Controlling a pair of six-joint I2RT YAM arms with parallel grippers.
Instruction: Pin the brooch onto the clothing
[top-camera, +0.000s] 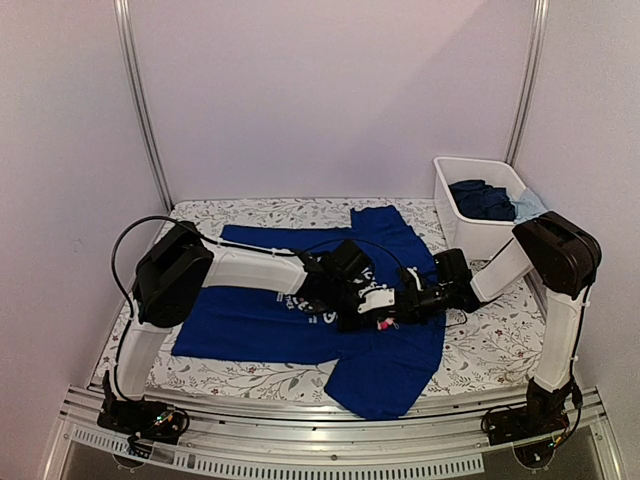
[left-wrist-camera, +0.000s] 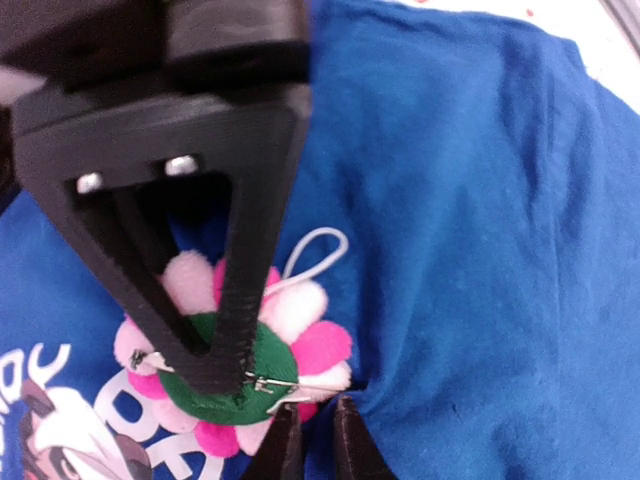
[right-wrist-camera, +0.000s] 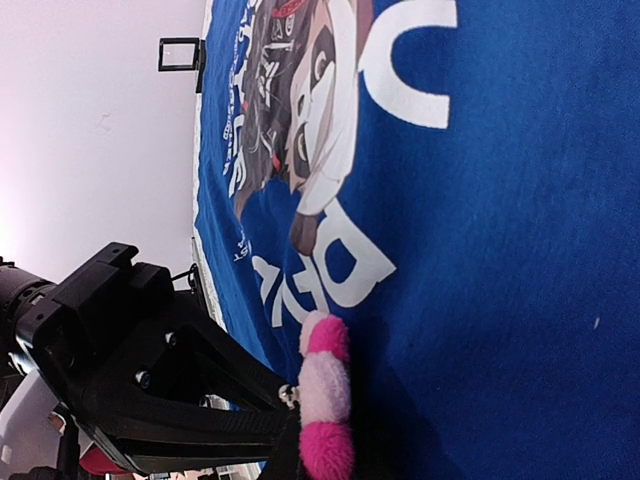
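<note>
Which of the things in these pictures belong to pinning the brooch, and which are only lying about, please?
Belonging to the job:
- brooch, held in the right gripper over the shirt
- blue T-shirt, spread on the table
- left gripper, its fingers on the brooch
- right gripper, fingertips at the brooch's edge

Lying about:
- white bin at the table's far right
- bunched blue clothes inside it

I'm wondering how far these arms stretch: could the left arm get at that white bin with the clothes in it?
Probably not easily. The white bin sits at the far right corner, behind the right gripper, while the left gripper is busy at the brooch.
</note>
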